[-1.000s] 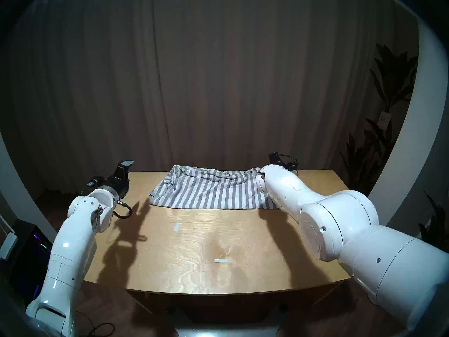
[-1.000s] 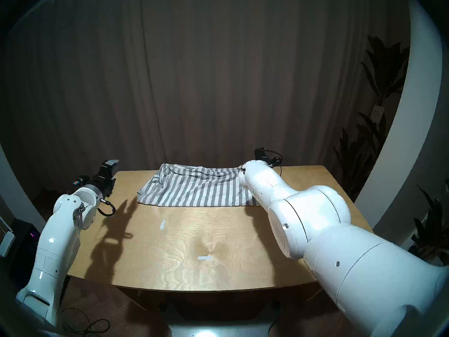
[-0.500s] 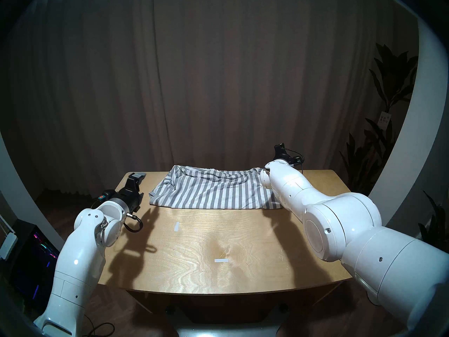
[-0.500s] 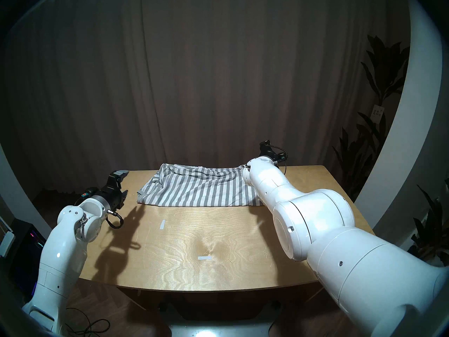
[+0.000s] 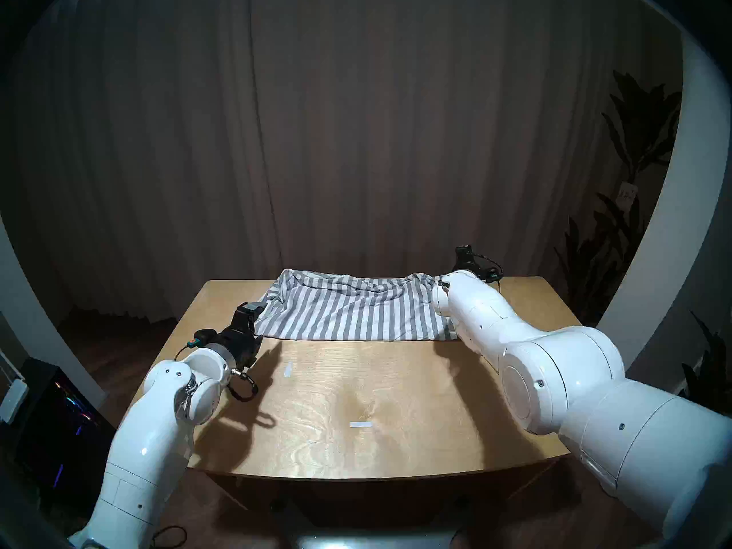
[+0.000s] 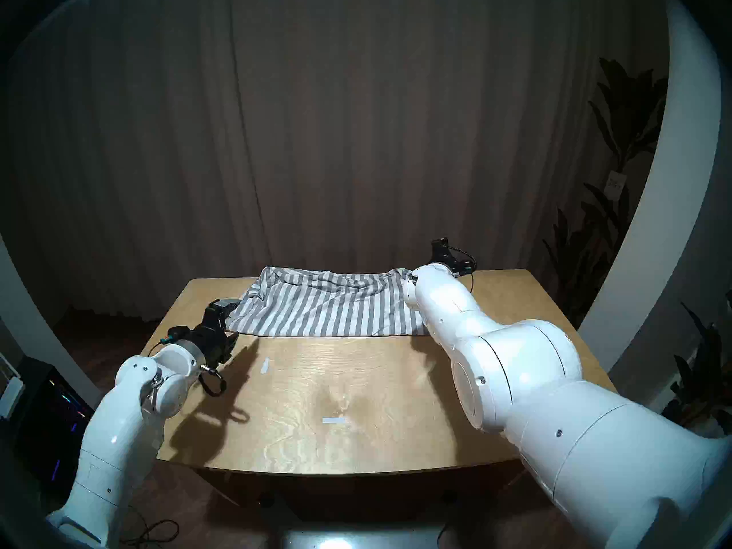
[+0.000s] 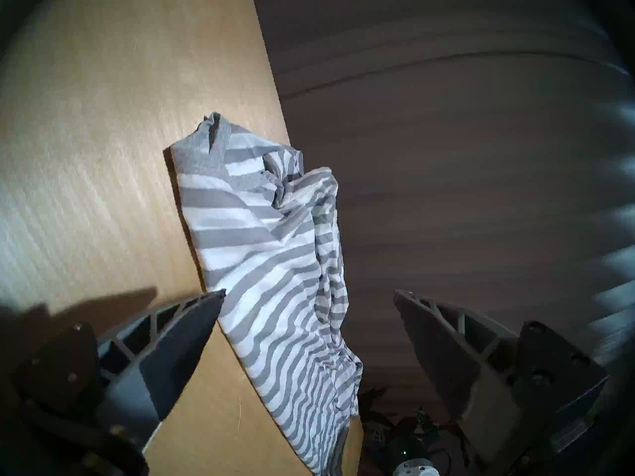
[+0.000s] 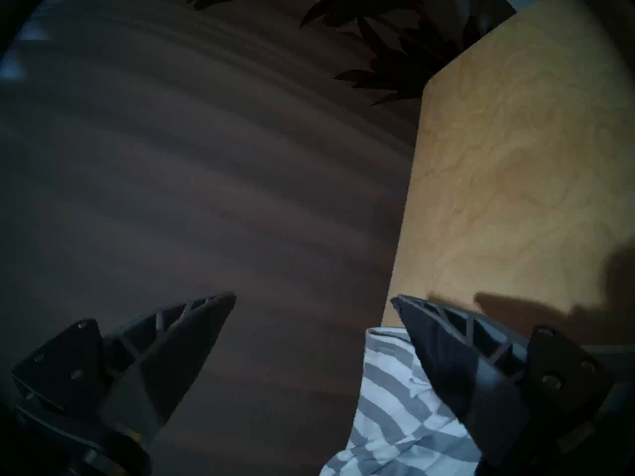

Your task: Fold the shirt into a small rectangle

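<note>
Striped shirt [image 5: 352, 310] rumpled, far table [image 5: 396, 397] edge.

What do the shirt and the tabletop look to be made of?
Shirt: soft knit fabric, probably cotton jersey, matte; it rumples into loose folds, and its grey and white stripes bend with them.
Tabletop: light plywood or wood veneer with a smooth, slightly glossy finish; swirling grain shows, and light glares off it.

I see a light wooden table [image 5: 396, 397] with two white tape marks [image 5: 361, 424]. Beyond the table, a brown pleated curtain [image 5: 356, 140] closes the back. Dark leafy plants [image 5: 630, 203] stand right; the floor [image 5: 119, 338] is dark wood. Lighting is dim.
</note>
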